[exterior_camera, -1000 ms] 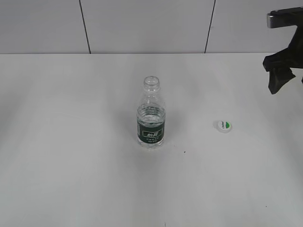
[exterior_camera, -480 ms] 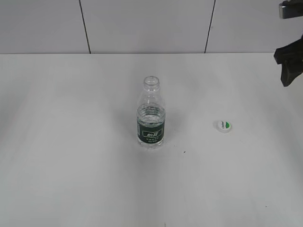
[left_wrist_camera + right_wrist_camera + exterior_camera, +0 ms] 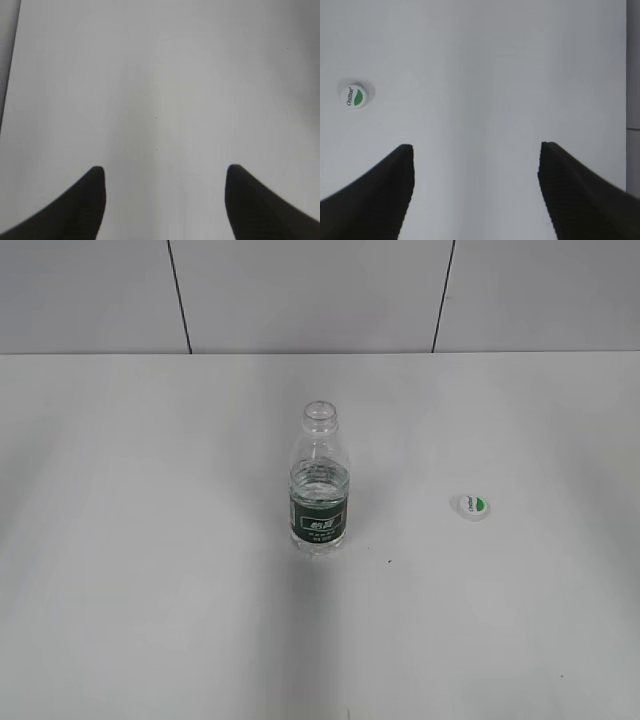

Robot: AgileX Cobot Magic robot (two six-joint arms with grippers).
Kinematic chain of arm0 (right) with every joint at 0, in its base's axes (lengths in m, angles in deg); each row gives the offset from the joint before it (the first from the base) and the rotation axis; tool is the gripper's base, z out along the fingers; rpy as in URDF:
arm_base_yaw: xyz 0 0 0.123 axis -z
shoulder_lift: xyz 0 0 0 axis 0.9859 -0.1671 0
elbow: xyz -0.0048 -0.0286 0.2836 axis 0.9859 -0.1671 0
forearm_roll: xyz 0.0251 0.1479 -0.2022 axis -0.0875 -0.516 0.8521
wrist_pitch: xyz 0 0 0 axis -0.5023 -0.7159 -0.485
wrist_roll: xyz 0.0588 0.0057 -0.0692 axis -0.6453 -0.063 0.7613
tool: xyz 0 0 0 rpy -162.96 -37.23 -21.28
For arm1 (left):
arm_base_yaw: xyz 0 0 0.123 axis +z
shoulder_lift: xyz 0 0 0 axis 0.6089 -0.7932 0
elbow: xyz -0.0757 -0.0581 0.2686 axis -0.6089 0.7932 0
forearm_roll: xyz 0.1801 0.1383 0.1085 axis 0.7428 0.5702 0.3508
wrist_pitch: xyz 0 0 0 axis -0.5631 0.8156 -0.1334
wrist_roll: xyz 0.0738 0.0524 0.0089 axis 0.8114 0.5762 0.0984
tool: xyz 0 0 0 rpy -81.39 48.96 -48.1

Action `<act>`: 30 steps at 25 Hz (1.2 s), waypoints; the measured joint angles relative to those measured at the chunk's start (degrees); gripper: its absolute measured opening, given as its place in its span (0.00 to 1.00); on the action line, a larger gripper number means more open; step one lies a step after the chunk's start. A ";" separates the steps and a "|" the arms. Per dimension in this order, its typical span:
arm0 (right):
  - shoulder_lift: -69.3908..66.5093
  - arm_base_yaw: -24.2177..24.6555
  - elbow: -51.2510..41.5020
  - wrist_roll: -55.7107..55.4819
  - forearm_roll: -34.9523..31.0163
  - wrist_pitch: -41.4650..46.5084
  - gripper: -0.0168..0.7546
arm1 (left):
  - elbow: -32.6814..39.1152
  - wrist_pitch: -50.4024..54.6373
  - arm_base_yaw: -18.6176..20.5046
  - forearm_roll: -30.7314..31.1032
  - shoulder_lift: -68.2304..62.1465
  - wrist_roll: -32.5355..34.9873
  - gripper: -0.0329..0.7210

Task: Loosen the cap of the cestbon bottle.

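The cestbon bottle (image 3: pixel 320 485) stands upright in the middle of the white table (image 3: pixel 150 540), with a dark green label and an open neck with no cap on it. The cap (image 3: pixel 472 506), white with a green leaf patch, lies on the table to the bottle's right; it also shows in the right wrist view (image 3: pixel 354 96), far left and ahead of the fingers. My right gripper (image 3: pixel 476 150) is open and empty over bare table. My left gripper (image 3: pixel 165 172) is open and empty over bare table. Neither gripper shows in the exterior view.
A grey tiled wall (image 3: pixel 320 295) runs along the table's far edge. The table's edge shows at the right of the right wrist view (image 3: pixel 626 75) and at the left of the left wrist view (image 3: pixel 10 75).
The right arm, seen at the upper right of the exterior view, has moved right and up and left the view. The bottle and cap have not moved.
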 joint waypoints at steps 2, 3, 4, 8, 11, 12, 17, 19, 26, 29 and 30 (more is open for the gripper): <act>3.01 0.00 -0.99 0.00 0.19 0.48 0.79 | 0.85 1.30 -0.19 0.00 4.63 0.65 0.65; 4.30 0.00 -1.52 0.00 0.31 0.61 0.79 | 1.07 2.17 -0.19 0.04 7.15 0.80 0.65; 5.84 0.00 -2.23 0.00 0.38 0.60 0.79 | 1.17 2.75 -0.23 0.07 9.81 0.95 0.65; 11.61 0.00 -5.94 0.00 0.44 0.46 0.79 | 1.25 5.66 -0.23 -0.17 18.45 1.07 0.64; 16.29 0.00 -10.01 0.00 0.44 -0.07 0.79 | 1.94 7.14 -0.23 -0.29 23.61 1.60 0.64; 18.13 0.00 -11.65 0.00 0.44 -0.63 0.79 | 2.36 7.32 -0.23 -0.29 25.07 2.06 0.64; 27.83 0.00 -19.04 0.00 0.55 -1.78 0.79 | 8.26 6.93 -0.23 -0.73 32.90 2.70 0.64; 32.27 0.00 -21.94 0.00 0.55 -2.19 0.79 | 11.88 5.64 -0.23 -1.19 35.71 2.81 0.64; 48.29 0.00 -30.65 0.00 0.55 -3.43 0.79 | 22.74 2.59 -0.23 -2.51 43.81 2.85 0.64; 54.55 0.00 -34.35 0.00 0.55 -3.74 0.79 | 25.04 2.13 -0.23 -3.46 46.70 2.85 0.64; 56.91 0.00 -35.67 0.00 0.55 -3.85 0.79 | 25.24 2.05 -0.23 -4.02 47.67 2.85 0.64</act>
